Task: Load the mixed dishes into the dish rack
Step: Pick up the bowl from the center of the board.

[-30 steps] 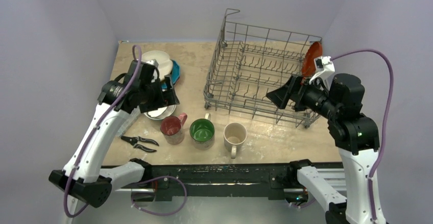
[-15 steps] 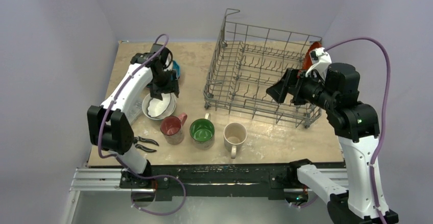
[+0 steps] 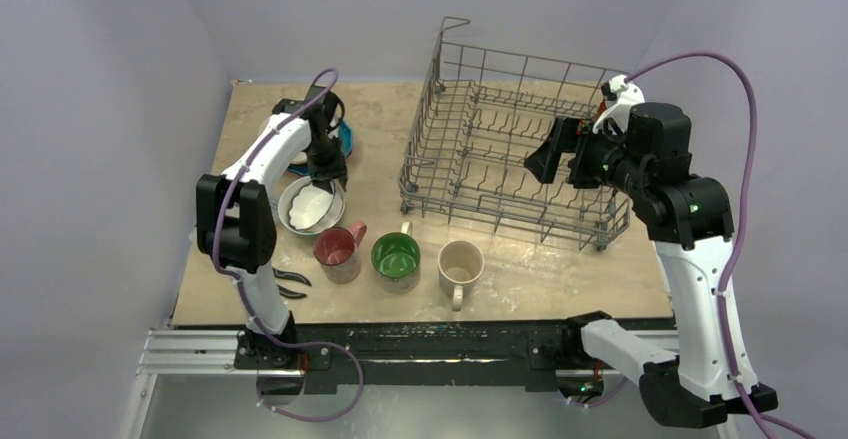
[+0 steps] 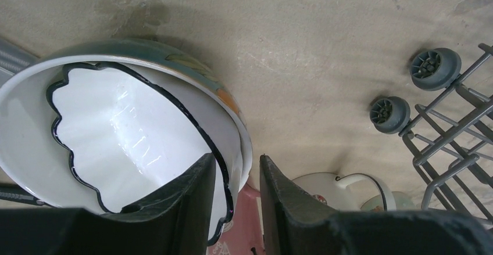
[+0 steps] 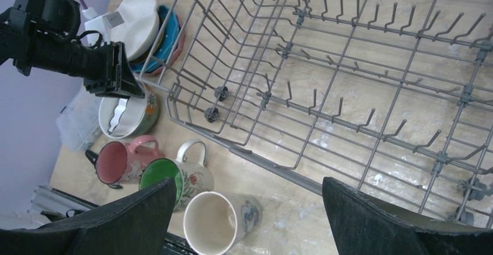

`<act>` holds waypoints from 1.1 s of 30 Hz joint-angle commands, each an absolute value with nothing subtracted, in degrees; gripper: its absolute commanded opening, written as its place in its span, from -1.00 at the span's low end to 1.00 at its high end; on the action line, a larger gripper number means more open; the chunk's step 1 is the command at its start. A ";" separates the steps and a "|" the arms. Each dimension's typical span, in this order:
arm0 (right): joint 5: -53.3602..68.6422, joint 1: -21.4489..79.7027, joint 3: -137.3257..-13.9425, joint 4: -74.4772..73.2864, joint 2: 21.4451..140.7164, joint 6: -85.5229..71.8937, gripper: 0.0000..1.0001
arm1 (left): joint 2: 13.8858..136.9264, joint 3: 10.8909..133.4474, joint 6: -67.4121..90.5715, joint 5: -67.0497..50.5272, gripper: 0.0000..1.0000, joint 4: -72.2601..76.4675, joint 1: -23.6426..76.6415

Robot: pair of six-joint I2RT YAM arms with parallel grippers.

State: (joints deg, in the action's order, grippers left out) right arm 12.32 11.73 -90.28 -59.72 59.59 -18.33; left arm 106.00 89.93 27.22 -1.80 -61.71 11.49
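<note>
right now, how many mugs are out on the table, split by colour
red mug: 1
green mug: 1
cream mug: 1
total: 3, all upright in a row on the near side of the dish rack, none inside it
</note>
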 commanded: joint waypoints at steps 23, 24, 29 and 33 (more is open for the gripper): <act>9.98 12.12 -88.97 -59.48 58.20 -19.07 0.96 | 104.84 92.40 26.66 4.36 -1.00 -63.36 11.13; 10.14 12.07 -88.97 -59.48 58.12 -19.21 0.96 | 103.97 92.87 27.31 6.02 -1.00 -64.48 11.18; 10.55 12.11 -89.30 -59.84 58.18 -19.51 0.96 | 98.97 95.25 30.26 8.69 -1.00 -67.73 11.16; 9.69 12.06 -89.50 -60.54 58.74 -18.89 0.96 | 94.36 95.07 32.41 8.25 -1.00 -67.98 11.15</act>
State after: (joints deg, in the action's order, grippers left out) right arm 10.00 11.90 -88.97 -60.10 58.76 -19.03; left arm 103.00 91.68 29.98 4.73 -65.04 11.64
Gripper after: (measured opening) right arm 0.980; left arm 0.103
